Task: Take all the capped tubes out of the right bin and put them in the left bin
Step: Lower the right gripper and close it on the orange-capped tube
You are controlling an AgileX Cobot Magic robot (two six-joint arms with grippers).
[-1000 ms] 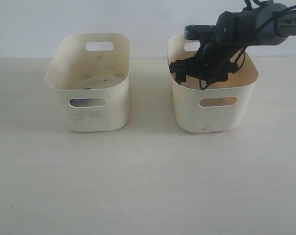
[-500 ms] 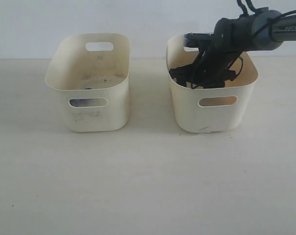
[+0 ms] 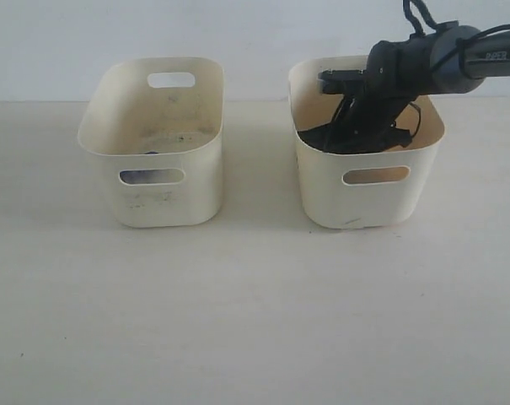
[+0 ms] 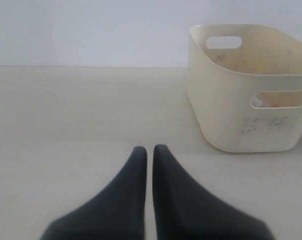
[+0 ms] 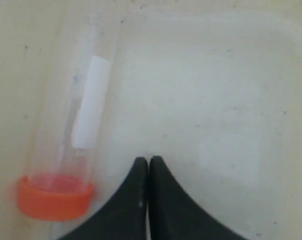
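A clear capped tube (image 5: 73, 125) with an orange-red cap (image 5: 53, 199) and a white label lies on the floor of the right bin (image 5: 230, 100). My right gripper (image 5: 149, 159) is shut right beside it, nothing between its fingers, and the tube is not held. From outside, the right arm (image 3: 389, 84) dips into the yellowish right bin (image 3: 368, 198), hiding its fingertips. The smudged left bin (image 3: 158, 202) shows something blue (image 3: 141, 177) through its handle cut-out. My left gripper (image 4: 149, 147) is shut over bare table, away from the left bin (image 4: 240, 125).
An orange speck (image 4: 274, 105) shows through the left bin's handle hole. The two bins stand side by side with a gap of bare table (image 3: 255, 211) between them. A pale wall (image 3: 238, 34) runs behind.
The right arm has sunk lower into the right bin, its gripper dropping below the rim. The bins have not moved.
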